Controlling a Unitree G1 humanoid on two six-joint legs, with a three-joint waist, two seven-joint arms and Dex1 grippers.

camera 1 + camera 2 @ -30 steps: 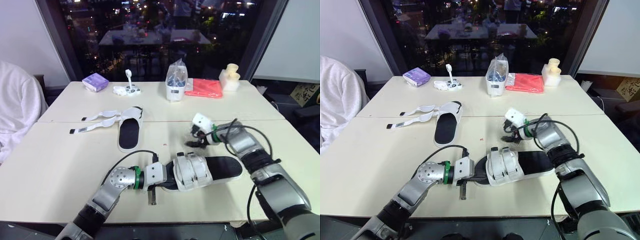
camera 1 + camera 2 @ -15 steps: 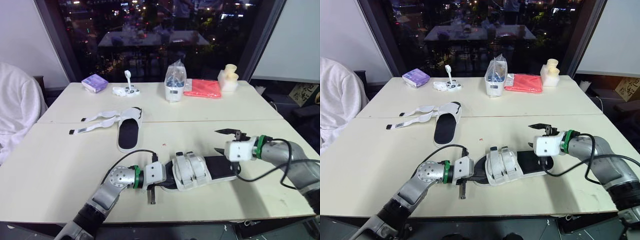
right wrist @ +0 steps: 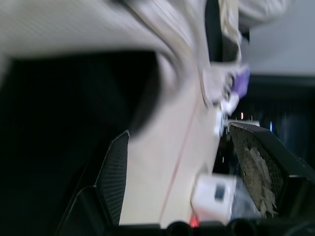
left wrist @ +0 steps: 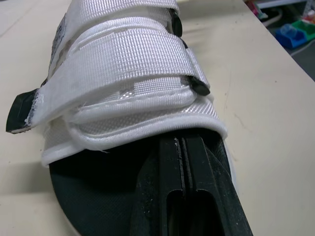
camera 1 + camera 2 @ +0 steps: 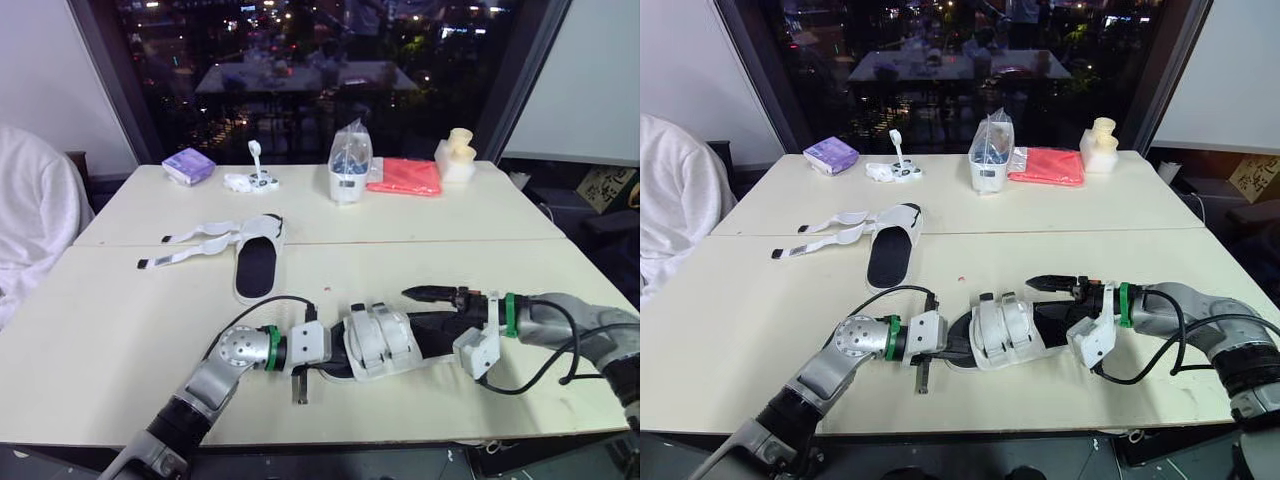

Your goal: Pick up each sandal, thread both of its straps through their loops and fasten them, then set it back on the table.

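Observation:
The near sandal (image 5: 385, 338), black sole with two white straps fastened across it, lies on the table's front part. My left gripper (image 4: 180, 143) is shut, its fingers pressed together and lying on the black insole at the toe, just under the front strap. My right gripper (image 5: 428, 308) is open at the sandal's heel, one finger above the insole, and nothing is held. In the right wrist view its fingers (image 3: 115, 182) stand wide apart. The second sandal (image 5: 257, 262) lies further back on the left, with its two white straps (image 5: 195, 240) undone and stretched out.
Along the far table stand a purple box (image 5: 190, 164), a small white gadget (image 5: 252, 180), a clear bag in a white holder (image 5: 351, 165), a red cloth (image 5: 407, 177) and cream cups (image 5: 458, 155). A white garment (image 5: 30, 220) is at the left.
My right gripper swung from behind the sandal out to the right, then came to its heel, turned on its side. The left gripper and both sandals stayed put.

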